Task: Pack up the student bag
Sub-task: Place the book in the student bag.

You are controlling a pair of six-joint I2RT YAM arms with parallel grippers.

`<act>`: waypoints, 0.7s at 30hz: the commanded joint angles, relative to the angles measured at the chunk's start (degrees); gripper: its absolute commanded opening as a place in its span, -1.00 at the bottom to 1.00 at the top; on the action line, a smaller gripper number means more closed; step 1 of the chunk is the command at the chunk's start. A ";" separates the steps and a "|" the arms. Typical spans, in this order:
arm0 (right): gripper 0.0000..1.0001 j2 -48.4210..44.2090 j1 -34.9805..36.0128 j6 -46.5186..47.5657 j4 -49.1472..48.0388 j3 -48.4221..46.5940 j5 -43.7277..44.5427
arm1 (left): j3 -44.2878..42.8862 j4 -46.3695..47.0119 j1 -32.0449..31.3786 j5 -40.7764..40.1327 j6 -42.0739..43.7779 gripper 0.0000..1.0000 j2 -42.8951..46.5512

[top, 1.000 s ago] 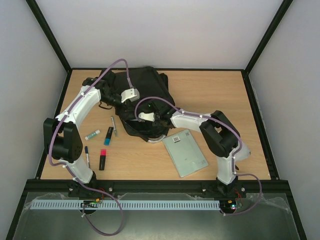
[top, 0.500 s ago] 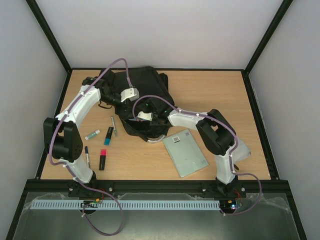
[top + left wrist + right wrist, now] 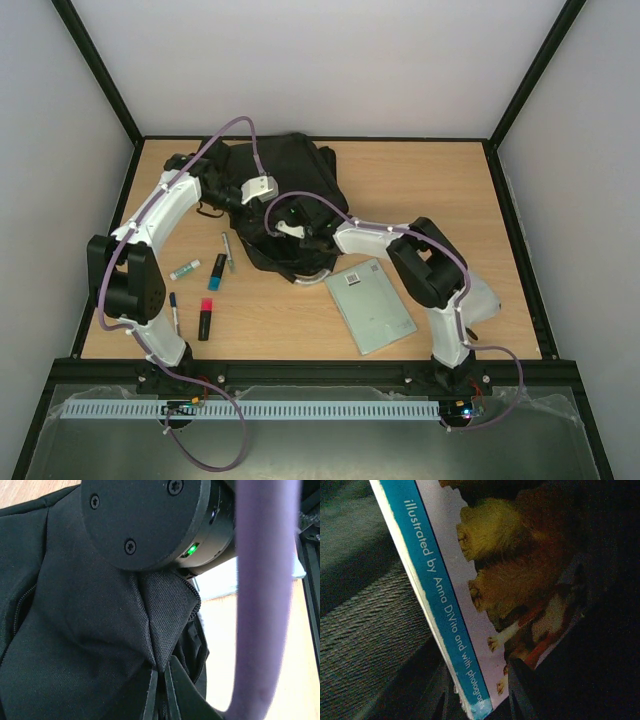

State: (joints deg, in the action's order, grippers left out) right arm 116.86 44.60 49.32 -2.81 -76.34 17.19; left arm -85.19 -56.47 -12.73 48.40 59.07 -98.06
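Top external view first: the student bag (image 3: 300,170) lies on the wooden surface (image 3: 430,180), toward its far edge, and I place everything else from it. Just near-right of the bag lies one grey notebook (image 3: 370,305), flat, its corner close to the bag's near edge. To the bag's near-left I count five small things, all apart from one another. A thin pen (image 3: 228,252) lies closest to the bag, then a blue-tipped marker (image 3: 217,272) and a white tube (image 3: 185,270). Further off are a red-tipped marker (image 3: 205,320) and a second pen with a blue end (image 3: 174,312). That makes two pens, two markers and one tube.

Two arms reach the bag. From above, the left arm covers the bag's left side and the right arm's end is buried in the near opening, so I cannot see either tip there.

On the left wrist view, the left fingers (image 3: 159,695) are pressed together on a raised fold of the bag's black fabric. A round black housing (image 3: 150,520) blocks the top of that view and a purple cable (image 3: 260,600) blocks the right.

On the right wrist view it is dark inside the bag. One picture book (image 3: 485,580) with a blue strip along its edge runs diagonally through the middle of the frame. The right fingers (image 3: 481,687) sit either side of its lower corner with a gap between them. I cannot tell whether they press the book.
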 commanded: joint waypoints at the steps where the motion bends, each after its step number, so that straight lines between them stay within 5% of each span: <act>1: -0.35 2.48 -0.48 -3.52 -9.14 -2.84 9.45 | -0.64 -1.50 -0.48 5.64 2.79 -0.95 0.24; 9: -0.05 -2.62 -0.01 -7.57 6.96 -3.18 -2.83 | -0.59 -0.97 -0.50 5.77 2.44 -0.95 -0.09; 21: 0.17 -29.14 -0.01 -17.76 27.79 14.22 -20.76 | 2.88 3.18 -0.68 3.22 -2.01 -0.95 -0.24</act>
State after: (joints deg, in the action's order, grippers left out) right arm 94.37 44.64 36.49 14.63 -66.22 3.27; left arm -84.23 -55.53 -12.95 49.08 58.35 -98.19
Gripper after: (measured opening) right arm 0.580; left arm 0.035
